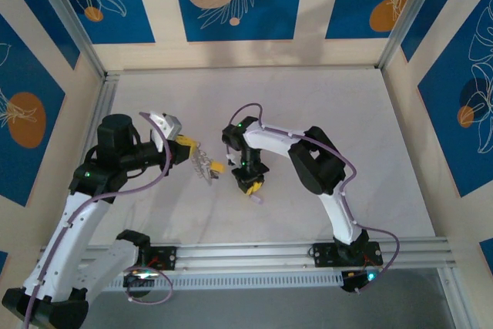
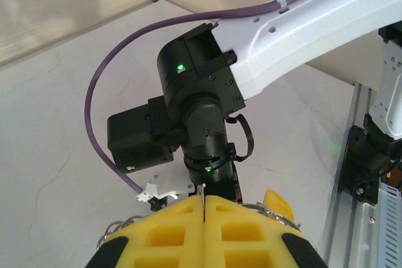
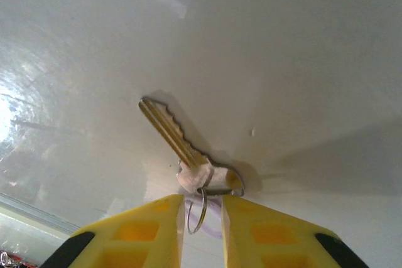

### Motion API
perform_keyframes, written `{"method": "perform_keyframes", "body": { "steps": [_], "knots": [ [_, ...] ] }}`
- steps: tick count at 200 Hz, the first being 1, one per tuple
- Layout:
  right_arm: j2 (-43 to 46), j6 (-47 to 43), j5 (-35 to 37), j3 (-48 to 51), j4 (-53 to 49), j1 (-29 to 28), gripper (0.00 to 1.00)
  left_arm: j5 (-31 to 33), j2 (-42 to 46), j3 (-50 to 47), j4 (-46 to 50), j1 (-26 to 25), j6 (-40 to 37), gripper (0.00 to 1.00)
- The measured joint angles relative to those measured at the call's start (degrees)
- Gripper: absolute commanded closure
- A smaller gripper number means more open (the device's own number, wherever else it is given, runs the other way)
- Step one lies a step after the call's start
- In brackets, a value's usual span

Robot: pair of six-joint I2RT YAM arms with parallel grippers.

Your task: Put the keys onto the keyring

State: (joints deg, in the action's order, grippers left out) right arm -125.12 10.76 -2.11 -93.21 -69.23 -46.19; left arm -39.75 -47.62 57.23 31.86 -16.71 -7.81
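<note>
While the loose key point(image 3: 182, 149) lies flat on the tabletop point(image 1: 331, 105), about midway between the left and right edges and nearer the near edge, it is not yet on the keyring point(image 2: 201, 189). A small wire loop point(image 3: 196, 210) sits at its pale head. The right claw point(image 3: 202, 202) straddles that loop with its jaws narrowly apart; contact cannot be confirmed. Left of the key and apart from it, the left claw point(image 2: 203, 200) is clamped tight on the thin wire of the keyring, with strung keys point(image 1: 202, 166) and a yellow tag point(image 1: 218, 167) hanging from it. Judged progress: several keys are fitted; gripping, lifting and threading this key remain.
</note>
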Motion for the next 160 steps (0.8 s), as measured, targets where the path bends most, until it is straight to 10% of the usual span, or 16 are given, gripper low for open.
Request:
{"method": "perform_keyframes", "body": {
  "steps": [97,160],
  "knots": [
    [0.0,0.0,-1.4,0.8,0.5,0.2,1.00,1.1,1.1,-0.7,0.0,0.0,0.0,1.00],
    [21.5,4.2,-6.3,15.8,16.0,3.9,1.00,1.0,1.0,-0.7,0.0,0.0,0.0,1.00]
  ]
}}
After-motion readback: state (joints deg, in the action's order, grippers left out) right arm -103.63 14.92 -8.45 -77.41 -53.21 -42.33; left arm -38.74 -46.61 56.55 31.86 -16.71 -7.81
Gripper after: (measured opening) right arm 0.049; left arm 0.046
